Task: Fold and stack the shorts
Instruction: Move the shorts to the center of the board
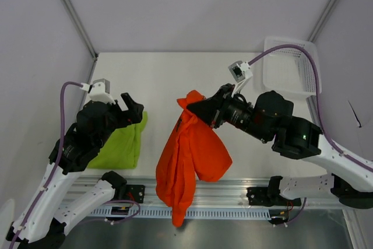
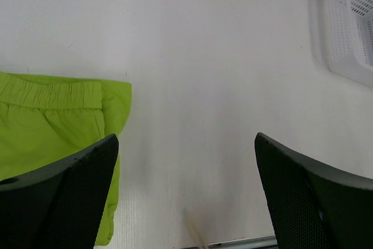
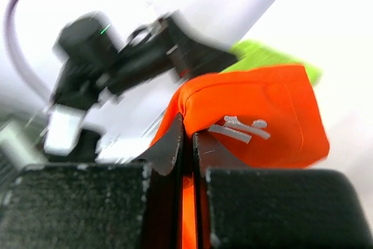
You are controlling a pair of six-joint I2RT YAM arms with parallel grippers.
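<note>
Lime green shorts [image 1: 121, 145] lie flat on the worktop [image 1: 163, 80] in a folded rectangle; the left wrist view shows the gathered elastic waistband along the far edge. The left gripper [image 1: 135, 109] hangs over the far right corner of the lime green shorts with its jaws set wide apart and nothing between them. In its own camera both black fingers [image 2: 70, 190] frame bare worktop just right of the green fabric. Neither finger touches the green cloth. The orange-red shorts [image 1: 192, 150] are to the right of the lime green shorts, apart from them, with a strip of bare worktop between. They are not lying flat. The right gripper [image 1: 189, 108] is clamped shut on a fold at their upper end and holds that end raised, level with the far edge of the lime green shorts. The rest drapes down in a loose bunch, its lowest tip hanging nearer than the green pair, past the metal rail [image 1: 233, 193]. The right wrist view shows the fabric pinched between the closed fingers and a small white logo [image 3: 242, 127] on the orange cloth; the background there is blurred. A white mesh basket [image 1: 309, 68] stands well apart from the lime green shorts, beyond the orange pair
</note>
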